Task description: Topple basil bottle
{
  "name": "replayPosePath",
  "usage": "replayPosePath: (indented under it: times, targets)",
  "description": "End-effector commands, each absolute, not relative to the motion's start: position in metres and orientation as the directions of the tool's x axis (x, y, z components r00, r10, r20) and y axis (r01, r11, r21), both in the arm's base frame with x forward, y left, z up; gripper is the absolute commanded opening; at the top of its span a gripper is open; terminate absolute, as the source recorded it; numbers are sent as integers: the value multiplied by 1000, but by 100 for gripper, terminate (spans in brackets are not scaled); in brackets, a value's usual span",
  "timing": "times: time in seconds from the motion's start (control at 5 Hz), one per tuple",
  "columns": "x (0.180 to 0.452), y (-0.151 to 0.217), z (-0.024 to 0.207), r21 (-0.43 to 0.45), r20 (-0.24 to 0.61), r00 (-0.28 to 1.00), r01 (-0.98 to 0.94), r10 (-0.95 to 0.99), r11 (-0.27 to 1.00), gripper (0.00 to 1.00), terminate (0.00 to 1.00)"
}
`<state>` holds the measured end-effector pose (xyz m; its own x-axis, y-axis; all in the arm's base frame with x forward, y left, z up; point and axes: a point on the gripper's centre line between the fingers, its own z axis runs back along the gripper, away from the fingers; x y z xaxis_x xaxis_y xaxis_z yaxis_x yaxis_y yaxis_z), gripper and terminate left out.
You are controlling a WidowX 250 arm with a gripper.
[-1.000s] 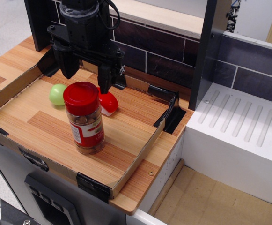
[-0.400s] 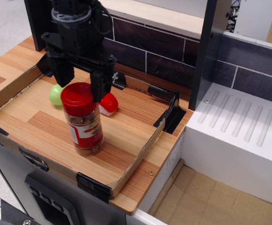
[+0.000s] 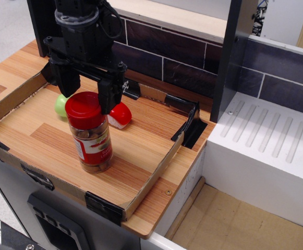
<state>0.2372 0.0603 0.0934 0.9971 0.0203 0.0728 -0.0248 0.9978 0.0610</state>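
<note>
I am holding the gripper with its jaws spread wide just behind the red lid of the basil bottle, gripping nothing. The bottle is standing upright near the front left edge of the wooden worktop. I judge I am lining up the push; next I need a sideways shove at lid height.

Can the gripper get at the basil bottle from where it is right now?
Probably yes. The open gripper sits just behind the basil bottle's red lid, fingers either side, with nothing between them. The green fruit lies off to the side.
</note>
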Motion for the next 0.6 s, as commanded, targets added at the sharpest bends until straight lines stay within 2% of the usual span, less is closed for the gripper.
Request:
replayPosePath:
  times: [0.0,0.4]
  targets:
    - [241,63,97,42,63,996,-68,65,997,100,0]
    - [234,60,98,129,-7,975,-218,221,967,100,0]
